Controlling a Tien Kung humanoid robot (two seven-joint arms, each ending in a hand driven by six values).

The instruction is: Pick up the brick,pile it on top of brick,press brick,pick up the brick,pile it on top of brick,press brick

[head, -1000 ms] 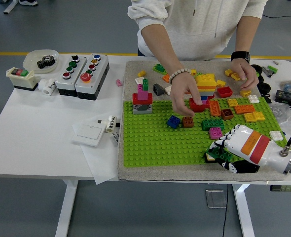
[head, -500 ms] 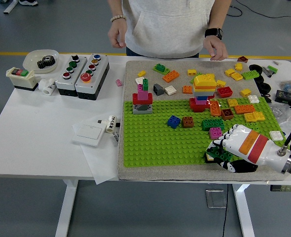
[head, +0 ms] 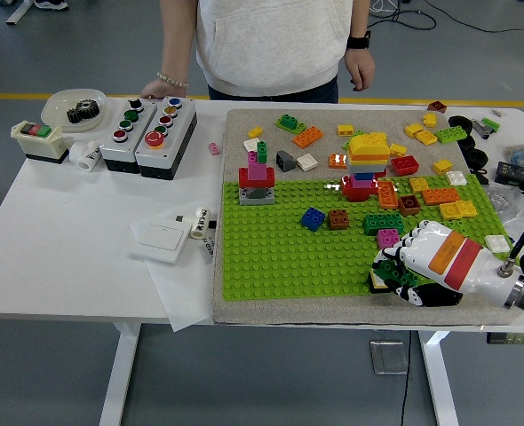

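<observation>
My right hand (head: 397,271) comes in from the lower right and lies on the near right corner of the green baseplate (head: 280,257). Its fingers are curled down over a dark green brick (head: 402,280), with a yellow and black piece (head: 378,284) just left of it. A tall stack with a yellow top (head: 369,164) stands at the middle of the plate's far side. A red, pink and green stack on a grey brick (head: 257,177) stands at the far left. Blue (head: 313,218), brown (head: 338,218), green (head: 382,223) and magenta (head: 387,238) bricks sit between them. My left hand is out of view.
Several loose bricks (head: 426,133) lie on the mat behind and right of the plate. Two button boxes (head: 146,133), a bowl with a gear (head: 74,108) and a white switch plate (head: 162,238) are at the left. A person stands at the far side, one hand (head: 160,87) on the table edge.
The person has taken both hands off the bricks and stepped to the left. My right hand has stayed over the dark green brick, shifting only slightly.
</observation>
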